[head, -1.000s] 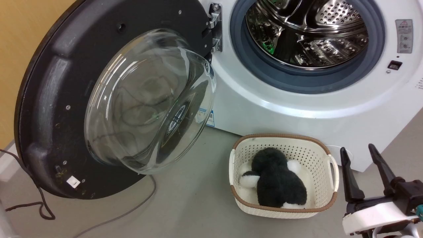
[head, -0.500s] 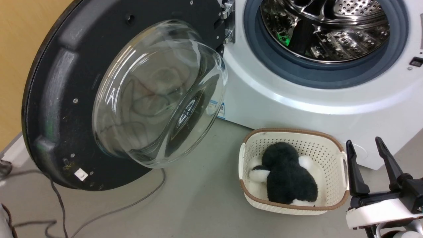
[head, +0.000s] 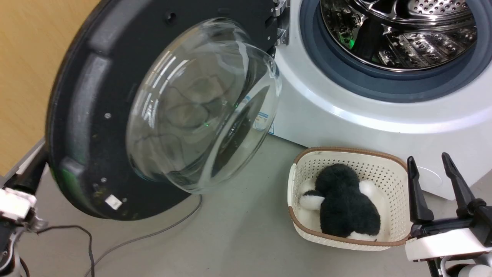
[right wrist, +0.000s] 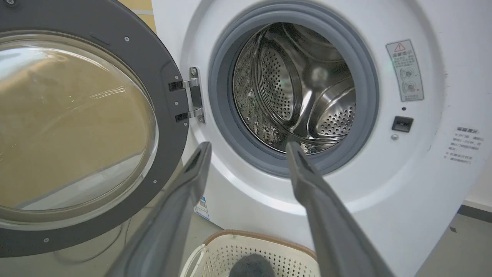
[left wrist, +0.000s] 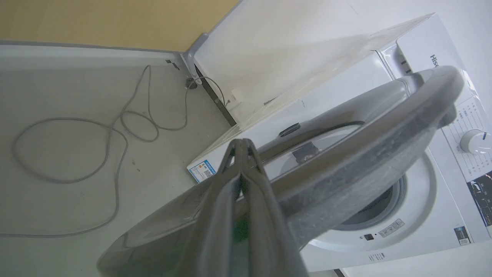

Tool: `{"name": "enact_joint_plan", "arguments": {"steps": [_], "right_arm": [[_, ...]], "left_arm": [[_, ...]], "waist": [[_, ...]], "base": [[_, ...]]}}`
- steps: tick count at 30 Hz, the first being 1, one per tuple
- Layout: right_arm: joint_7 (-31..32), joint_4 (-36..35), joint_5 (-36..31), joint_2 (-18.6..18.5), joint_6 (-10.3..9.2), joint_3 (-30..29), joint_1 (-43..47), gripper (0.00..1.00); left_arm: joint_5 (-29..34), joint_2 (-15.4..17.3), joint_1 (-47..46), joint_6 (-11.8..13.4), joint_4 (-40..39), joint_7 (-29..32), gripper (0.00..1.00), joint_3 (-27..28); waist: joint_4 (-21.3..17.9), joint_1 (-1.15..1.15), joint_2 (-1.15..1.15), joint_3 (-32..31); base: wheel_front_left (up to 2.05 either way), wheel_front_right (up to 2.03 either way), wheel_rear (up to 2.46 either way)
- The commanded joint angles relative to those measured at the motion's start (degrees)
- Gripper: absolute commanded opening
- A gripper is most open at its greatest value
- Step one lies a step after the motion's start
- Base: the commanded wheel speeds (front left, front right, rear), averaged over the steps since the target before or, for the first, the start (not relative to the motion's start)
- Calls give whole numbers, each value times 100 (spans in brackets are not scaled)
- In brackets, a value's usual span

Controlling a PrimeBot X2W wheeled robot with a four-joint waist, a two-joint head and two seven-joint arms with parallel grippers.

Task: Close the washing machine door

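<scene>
The washing machine door [head: 88, 96], a black disc with a bulging glass bowl [head: 200, 107], stands swung wide open to the left of the white washing machine [head: 365, 123]. The steel drum [head: 403, 30] is exposed inside its grey-blue gasket [head: 330, 73]. My left gripper [head: 36, 163] is low at the door's outer edge; in the left wrist view its shut fingers [left wrist: 242, 143] lie against the door's rim [left wrist: 384, 146] with nothing between them. My right gripper [head: 428, 163] stands open beside the basket, and in the right wrist view the right gripper [right wrist: 248, 148] faces the drum [right wrist: 300, 88].
A cream perforated basket [head: 346, 151] holding a black-and-white plush toy [head: 346, 207] sits on the grey floor in front of the machine. A grey cable [head: 146, 236] trails under the door. A yellow wall [head: 23, 57] runs along the left.
The camera has turned, sliding the whole picture rightward. My left gripper has come into the head view at the lower left, by the door's outer edge.
</scene>
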Motion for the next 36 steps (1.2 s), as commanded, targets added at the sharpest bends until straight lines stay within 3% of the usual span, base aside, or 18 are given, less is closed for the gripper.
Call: {"name": "enact_joint_plan", "arguments": {"steps": [1,14,20,26,36], "right_arm": [[-63,-12,48,22,4,-34,-97,100],[-219,51,324,25,5,-172,-70,100],[-219,91,368,25,5,-113,-48,100],[-219,102,354,25,5,-159,-64,100],[-219,127,380,25,5,-188,-177,100]], "left_arm": [[-215,62,159,-45,-82,128,0,-137],[-1225,424,1056,-127,-1853,640,0,-1749],[-1132,482,1076,-127,-2516,496,0,-2614],[-1092,261,858,-127,-2545,161,0,-3322],[-1082,-307,213,-127,-1795,-794,0,-4598]], "waist": [[27,0,0,5],[273,0,0,-79],[52,0,0,-191],[-231,0,0,-219],[-1036,0,0,-192]], "base": [[0,0,0],[0,0,0],[0,0,0],[0,0,0],[0,0,0]]}}
